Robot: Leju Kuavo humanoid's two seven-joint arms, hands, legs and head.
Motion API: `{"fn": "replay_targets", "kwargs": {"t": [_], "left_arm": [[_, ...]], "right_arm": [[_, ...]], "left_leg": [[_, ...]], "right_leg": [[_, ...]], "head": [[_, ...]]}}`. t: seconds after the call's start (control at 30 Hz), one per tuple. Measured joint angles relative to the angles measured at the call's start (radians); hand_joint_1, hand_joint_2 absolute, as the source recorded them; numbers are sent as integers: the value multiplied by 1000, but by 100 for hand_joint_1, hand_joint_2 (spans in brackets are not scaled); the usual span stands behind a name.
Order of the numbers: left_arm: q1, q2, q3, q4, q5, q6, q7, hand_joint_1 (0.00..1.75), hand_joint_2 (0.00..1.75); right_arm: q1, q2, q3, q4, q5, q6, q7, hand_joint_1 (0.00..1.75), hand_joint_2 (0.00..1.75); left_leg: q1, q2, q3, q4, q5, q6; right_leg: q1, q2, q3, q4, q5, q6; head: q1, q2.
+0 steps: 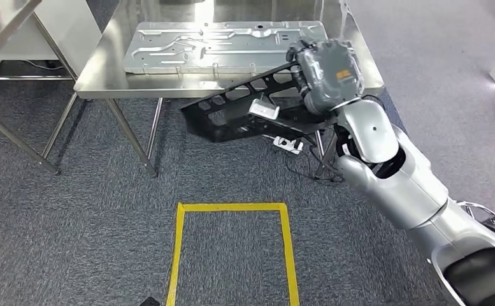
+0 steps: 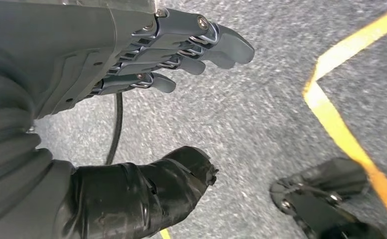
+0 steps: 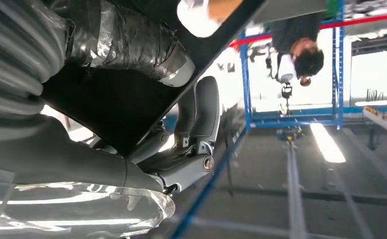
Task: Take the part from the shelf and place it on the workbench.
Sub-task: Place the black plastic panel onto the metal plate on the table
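A long black part (image 1: 244, 108) with rectangular cut-outs hangs tilted at the front edge of the steel workbench (image 1: 104, 70). My right hand (image 1: 326, 73) grips its right end, raised over the bench's near right corner. In the right wrist view the black part (image 3: 121, 94) lies across my right hand (image 3: 186, 144), thumb on one side and fingers curled around the other. A silver pressed-metal panel (image 1: 222, 46) lies flat on the bench top behind the part. My left hand (image 2: 181, 50) hangs over the carpet, fingers straight and apart, holding nothing.
Yellow tape (image 1: 232, 208) marks a rectangle on the grey carpet in front of the bench. A white power strip (image 1: 288, 145) and cables lie under the bench. Another steel frame (image 1: 9, 38) stands at the left. A person (image 3: 296, 55) stands by blue shelving (image 3: 246, 89).
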Motion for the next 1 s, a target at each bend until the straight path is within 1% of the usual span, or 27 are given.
{"fn": "replay_targets", "kwargs": {"t": [0.03, 0.07, 0.1, 0.13, 0.17, 0.23, 0.27, 0.3, 0.33, 0.4, 0.43, 0.47, 0.5, 0.53, 0.57, 0.6, 0.63, 0.7, 0.73, 0.77, 0.8, 0.83, 0.9, 0.93, 0.97, 1.0], "left_arm": [[1, 0, 0, 0, 1, 0, 1, 0, 175], [1, -1, 0, 0, 2, 0, 1, 0, 175], [1, 0, 0, 0, 3, 1, 2, 0, 175], [0, 0, 0, 0, 5, 2, 2, 0, 175], [-1, 0, 0, 0, 7, 2, 2, 0, 175], [-2, -1, -1, 0, 11, 3, 3, 0, 175], [-2, -1, -1, 0, 12, 3, 2, 0, 175], [-4, -2, -1, 0, 12, 3, 2, 0, 175], [-5, -3, -1, 0, 13, 3, 2, 0, 175], [-6, -4, -1, 0, 14, 3, 2, 0, 175], [-5, -5, -2, 0, 15, 3, 2, 0, 175], [-2, -5, -2, 0, 16, 3, 2, 0, 175], [-1, -5, -2, 0, 18, 3, 2, 0, 175], [1, -5, -2, 0, 19, 3, 1, 0, 175], [2, -5, -2, 0, 20, 3, 1, 0, 175], [2, -4, -2, 0, 21, 3, 0, 0, 175], [1, -4, -2, 0, 22, 4, 0, 0, 175], [1, -3, -2, 0, 24, 5, 0, 0, 175], [1, -3, -2, 0, 25, 6, 0, 0, 175], [1, -3, -2, 0, 27, 7, 0, 0, 175], [1, -3, -2, 0, 29, 7, 0, 0, 175], [0, -4, -2, 0, 30, 8, 1, 0, 175], [-1, -4, -2, 0, 31, 9, 1, 0, 175], [0, -4, -2, 0, 31, 9, 1, 0, 175], [1, -4, -2, 0, 31, 9, 2, 0, 175], [2, -5, -2, 0, 31, 9, 2, 0, 175]], "right_arm": [[9, -4, -14, -4, -40, -26, 3, 175, 175], [16, -8, -27, -8, -75, -51, 4, 175, 175], [23, -11, -40, -13, -107, -72, 6, 175, 175], [29, -14, -54, -20, -136, -89, 8, 175, 175], [33, -16, -66, -26, -158, -100, 11, 175, 175], [37, -20, -88, -40, -189, -108, 14, 175, 175], [37, -21, -97, -46, -198, -110, 15, 175, 175], [37, -22, -103, -49, -206, -111, 15, 175, 175], [37, -22, -107, -52, -216, -112, 16, 175, 175], [41, -23, -115, -56, -260, -119, 13, 175, 175], [44, -23, -121, -58, -298, -128, 10, 175, 175], [48, -24, -128, -58, -340, -141, 5, 175, 175], [51, -25, -135, -59, -383, -157, -1, 175, 175], [53, -26, -142, -59, -423, -174, -7, 175, 175], [55, -28, -147, -59, -456, -192, -14, 175, 175], [57, -30, -153, -59, -488, -209, -20, 175, 175], [60, -33, -158, -59, -516, -224, -24, 175, 175], [67, -40, -170, -63, -551, -243, -32, 175, 175], [70, -44, -176, -67, -557, -248, -34, 175, 175], [71, -49, -183, -71, -559, -252, -36, 175, 175], [71, -54, -189, -76, -559, -254, -37, 175, 175], [72, -59, -194, -80, -558, -255, -37, 175, 175], [77, -67, -199, -86, -554, -255, -36, 175, 175], [81, -70, -201, -89, -553, -255, -36, 175, 175], [83, -73, -204, -92, -552, -255, -36, 175, 175], [85, -75, -206, -95, -553, -255, -35, 175, 175]], "left_leg": [[1, -1, 11, 6, -15, -4], [2, -3, 20, 15, -30, -9], [2, -4, 24, 24, -45, -16], [2, -4, 28, 31, -56, -24], [3, -4, 32, 40, -63, -30], [6, -2, 35, 58, -71, -41], [9, 0, 28, 81, -78, -45], [11, 2, 11, 117, -91, -48], [12, 3, -20, 170, -108, -52], [14, 4, -99, 273, -143, -56], [14, 4, -128, 293, -144, -55], [14, 4, -142, 281, -127, -53], [13, 4, -142, 239, -90, -49], [10, 5, -133, 176, -36, -44], [6, 5, -123, 122, 7, -40], [1, 5, -111, 78, 31, -35], [-4, 4, -104, 55, 44, -30], [-8, 3, -85, 38, 35, -18], [-7, 3, -71, 28, 37, -13], [-5, 3, -56, 19, 34, -8], [-4, 2, -41, 11, 30, -2], [-4, 2, -30, 7, 25, 2], [-4, 1, -13, 6, 10, 7], [-5, 1, -3, 7, 0, 7], [-5, 1, 9, 7, -11, 6], [-4, 0, 24, 9, -22, 5]], "right_leg": [[-4, -1, 8, -63, 61, 5], [-5, -3, 14, -115, 112, 5], [-4, -5, 20, -149, 150, 0], [-2, -6, 24, -165, 171, -8], [2, -5, 28, -163, 163, -18], [2, -3, 45, -162, 154, -35], [2, -2, 56, -163, 147, -42], [2, -1, 67, -164, 139, -49], [3, -1, 77, -164, 131, -53], [6, 1, 94, -164, 115, -56], [7, 3, 105, -164, 105, -56], [7, 4, 117, -164, 95, -55], [7, 5, 132, -164, 84, -53], [7, 5, 145, -165, 73, -51], [6, 5, 157, -166, 64, -48], [6, 6, 167, -171, 56, -44], [6, 7, 175, -177, 51, -38], [8, 9, 189, -181, 53, -27], [8, 7, 193, -173, 53, -23], [8, 4, 188, -151, 51, -20], [8, 3, 169, -113, 41, -19], [7, 1, 136, -58, 25, -17], [7, 1, 52, 51, -16, -12], [7, 1, 21, 77, -27, -8], [5, 1, 3, 71, -20, -4], [3, 0, 1, 35, 9, -1]], "head": [[1, 0], [0, 0], [1, 0], [1, 0], [1, 0], [1, 0], [0, 0], [-1, 0], [-2, 0], [-3, 0], [-3, 0], [-3, 0], [-3, 0], [-3, 0], [-3, 0], [-3, 0], [-3, 0], [-3, 0], [-3, 0], [-2, 0], [-1, 0], [-1, 0], [-1, 0], [0, 0], [-1, 0], [0, 0]]}}
